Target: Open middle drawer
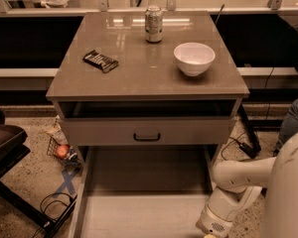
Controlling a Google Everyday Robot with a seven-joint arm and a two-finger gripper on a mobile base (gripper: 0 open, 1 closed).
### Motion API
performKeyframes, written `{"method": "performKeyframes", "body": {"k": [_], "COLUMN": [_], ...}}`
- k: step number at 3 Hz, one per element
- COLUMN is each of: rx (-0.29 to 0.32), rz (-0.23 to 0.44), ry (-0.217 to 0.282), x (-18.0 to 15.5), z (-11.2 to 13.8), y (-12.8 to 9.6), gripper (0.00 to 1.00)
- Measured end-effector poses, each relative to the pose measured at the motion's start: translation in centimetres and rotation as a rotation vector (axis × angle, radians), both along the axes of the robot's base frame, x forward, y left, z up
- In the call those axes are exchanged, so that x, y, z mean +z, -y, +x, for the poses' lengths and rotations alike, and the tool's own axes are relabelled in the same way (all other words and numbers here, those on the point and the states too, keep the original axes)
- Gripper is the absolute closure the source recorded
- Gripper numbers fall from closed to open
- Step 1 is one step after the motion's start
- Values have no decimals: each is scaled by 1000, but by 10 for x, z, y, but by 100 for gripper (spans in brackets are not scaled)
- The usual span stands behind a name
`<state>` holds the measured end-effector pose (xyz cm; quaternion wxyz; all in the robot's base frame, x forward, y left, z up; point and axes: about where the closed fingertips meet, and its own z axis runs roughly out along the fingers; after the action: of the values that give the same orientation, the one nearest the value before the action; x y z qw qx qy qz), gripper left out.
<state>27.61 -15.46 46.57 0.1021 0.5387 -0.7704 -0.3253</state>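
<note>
- Only one camera here, mounted up high on my side, tilted steeply down and forward.
- It's pretty close in: the tabletop fills the upper middle, and the top drawer front sits about dead centre, facing me.
- My arm cuts in at bottom right and runs off the bottom edge, so my gripper is out of shot down there.
- Floor shows at left.

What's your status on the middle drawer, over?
Gripper out of view, past the arm end, bottom right. Middle drawer looks wide open.
</note>
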Motion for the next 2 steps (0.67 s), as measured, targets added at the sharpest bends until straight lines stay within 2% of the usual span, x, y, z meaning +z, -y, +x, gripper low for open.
{"method": "performKeyframes", "body": {"k": [2], "rx": [12], "rz": [0], "ry": [12], "x": [4], "z": [1], "y": [-1], "gripper": [0]}}
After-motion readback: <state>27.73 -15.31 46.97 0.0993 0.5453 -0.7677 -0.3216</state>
